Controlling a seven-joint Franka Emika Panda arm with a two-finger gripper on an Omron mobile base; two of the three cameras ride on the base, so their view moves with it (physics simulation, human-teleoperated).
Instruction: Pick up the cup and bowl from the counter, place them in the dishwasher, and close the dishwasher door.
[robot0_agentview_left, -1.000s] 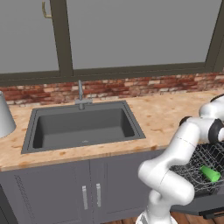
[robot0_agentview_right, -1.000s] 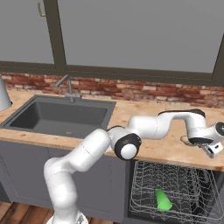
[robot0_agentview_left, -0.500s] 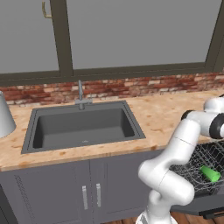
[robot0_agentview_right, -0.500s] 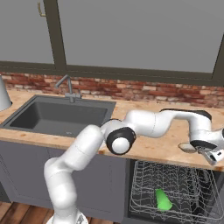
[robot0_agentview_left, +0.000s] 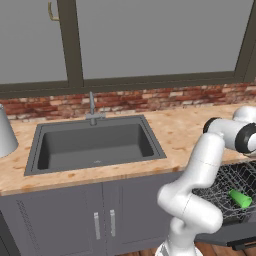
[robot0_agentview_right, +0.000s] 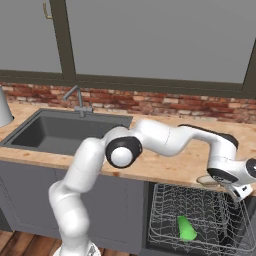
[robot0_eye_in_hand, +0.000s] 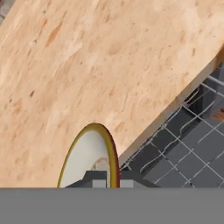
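**Cup racked, bowl gripped at counter edge, door still down**

Left base view: cup lies on its side in the dishwasher rack at about 4 o'clock. That half looks done. Arm reaches off frame at 3 o'clock over the counter. Sink sits mid-frame.

Right base view: gripper is at 4 o'clock, at the counter's front edge above the rack. Bowl is right at the wrist, over the counter lip. Cup is in the rack below, around 5 o'clock.

Hand view: fingers are clenched on the bowl's rim at 6 o'clock; bowl stands on edge between them, pale inside facing 9 o'clock. Rack wires show at 4 o'clock.

Left, by my read: put the bowl in the rack, release, then swing the dishwasher door up.
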